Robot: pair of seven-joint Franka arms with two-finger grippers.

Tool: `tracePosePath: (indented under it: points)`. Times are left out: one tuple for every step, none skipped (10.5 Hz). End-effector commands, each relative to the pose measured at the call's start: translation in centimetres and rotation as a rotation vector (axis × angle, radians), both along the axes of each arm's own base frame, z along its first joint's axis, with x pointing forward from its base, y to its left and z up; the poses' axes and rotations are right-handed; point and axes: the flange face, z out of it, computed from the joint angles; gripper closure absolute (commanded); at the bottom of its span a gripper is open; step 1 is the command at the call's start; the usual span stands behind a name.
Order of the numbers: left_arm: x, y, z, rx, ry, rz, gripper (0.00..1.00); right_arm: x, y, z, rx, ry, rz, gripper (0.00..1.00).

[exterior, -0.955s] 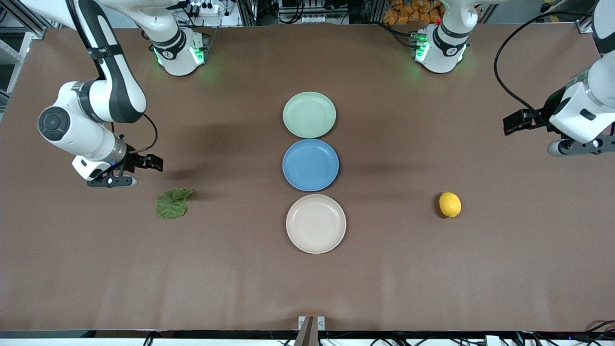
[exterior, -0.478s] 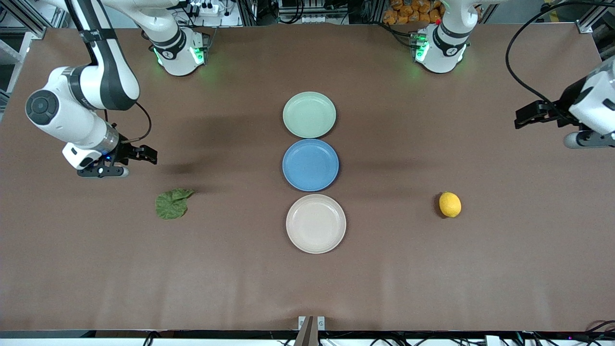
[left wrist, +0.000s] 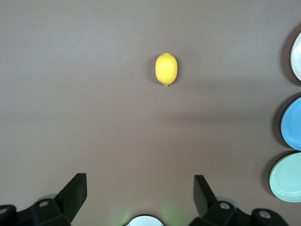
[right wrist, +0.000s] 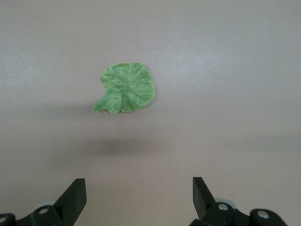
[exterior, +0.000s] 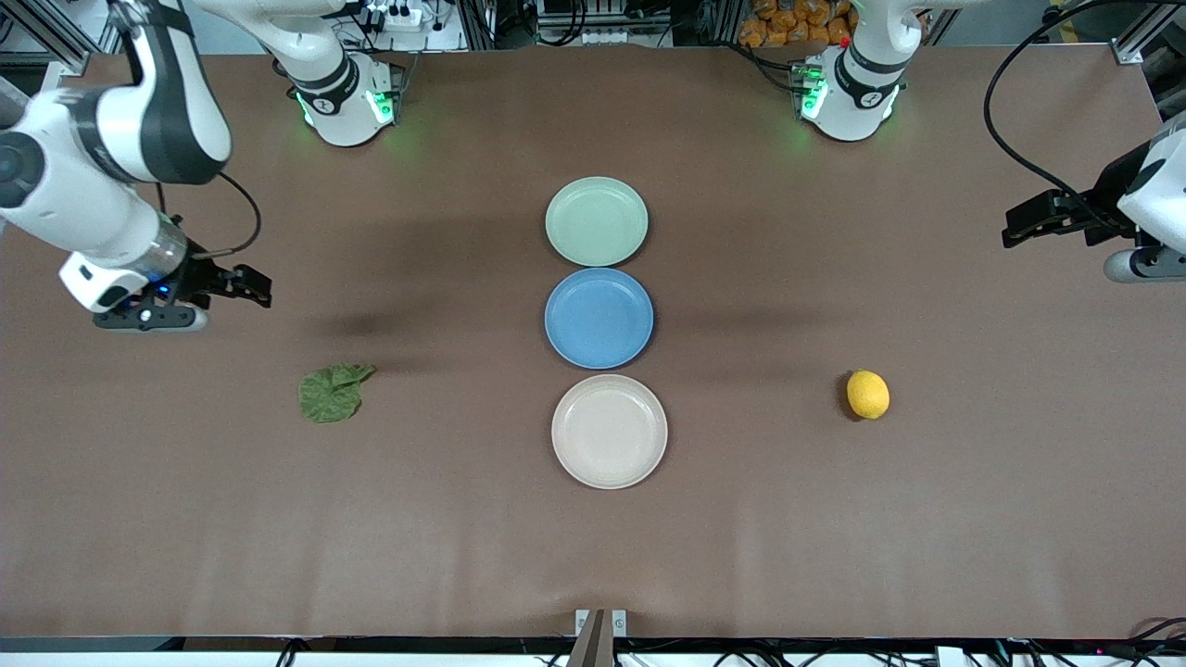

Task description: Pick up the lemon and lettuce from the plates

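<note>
- Table point(exterior: 593, 556): a brown cloth covers it, with three plates lined up in the middle, running from the robots' bases toward the front camera.
- Arms: both hang high over the table's two ends, well apart from the plates and from the food.
- Plates: mint plate point(exterior: 596, 220) lies farthest from the camera, blue plate point(exterior: 599, 317) in the middle, cream plate point(exterior: 609, 431) nearest; all three are bare.
- Right gripper point(exterior: 248, 285): it is over bare cloth at the right arm's end, jaws spread wide and empty, with the lettuce below in its wrist view.
- Left gripper point(exterior: 1030, 225): it is over bare cloth at the left arm's end, jaws spread wide and empty, with the lemon below in its wrist view.
- Lettuce point(exterior: 334, 392): it lies flat on the cloth toward the right arm's end, off any plate.
- Lemon point(exterior: 867, 394): it sits on the cloth toward the left arm's end, off any plate.
- Step: with both items off the plates and both grippers empty and raised, the task looks finished; the next move seems to call only for parking the arms.
</note>
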Motion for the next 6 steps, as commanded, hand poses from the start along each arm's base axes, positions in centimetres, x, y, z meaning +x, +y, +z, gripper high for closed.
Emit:
tracePosePath:
  points:
    - [0.0,-0.4,0.7,-0.023,-0.024,0.003,0.0,0.6,-0.6,5.8,-0.014,0.019,-0.017,0.0]
    - [0.1,-0.3,0.7,-0.023,-0.029,0.006,0.0,0.6,-0.6,7.9,-0.015,0.022,-0.018,0.0]
    - [0.1,-0.3,1.4,-0.023,-0.044,0.005,0.0,0.5,-0.6,10.1,-0.012,0.03,-0.021,0.0]
    - [0.0,-0.7,1.7,-0.023,-0.048,0.006,0.0,0.4,-0.5,12.4,-0.009,0.033,-0.023,0.0]
    - [0.0,-1.3,1.7,-0.018,-0.049,0.051,0.0,0.2,-0.4,14.7,-0.002,0.031,-0.023,0.0]
    - [0.0,-1.9,1.8,-0.013,-0.051,0.094,0.0,0.1,-0.3,16.6,0.002,0.013,-0.02,0.0]
